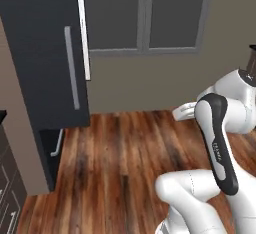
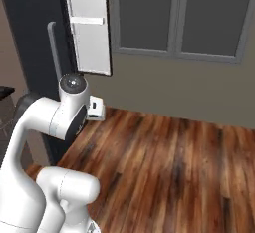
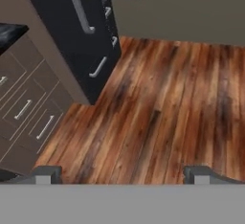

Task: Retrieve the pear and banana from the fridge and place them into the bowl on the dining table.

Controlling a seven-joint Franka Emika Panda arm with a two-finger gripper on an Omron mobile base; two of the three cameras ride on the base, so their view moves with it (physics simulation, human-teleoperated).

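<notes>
- Charcoal-black, the fridge [image 1: 45, 68] stands tall at the left of the left base view, its long grey vertical handle [image 1: 71, 68] running down the door face.
- One fridge door hangs open: in the right base view its pale grey inner side [image 2: 89, 28] faces the room, with shelf ledges across it.
- Low on the fridge, a drawer with a grey bar handle [image 3: 98, 67] shows in the hand view, close to the floor.
- Reddish-brown wooden planks make up the floor [image 1: 125, 148], streaked dark and light, stretching from the fridge to the far wall.
- Beyond the floor, the wall carries a grey-framed window [image 2: 174, 18] with two dark panes.
- Left of the fridge in the hand view are brown drawer cabinets [image 3: 26, 108] with small grey handles, under a black counter edge [image 3: 9, 31].
- The white arm [image 1: 220, 143] is folded up near its base, well back from the fridge, touching nothing.
- The gripper [image 3: 123, 175] looks down at bare floor; its two dark fingertips [image 3: 45, 174] stand far apart at the bottom of the hand view, spread wide with nothing between them.
</notes>
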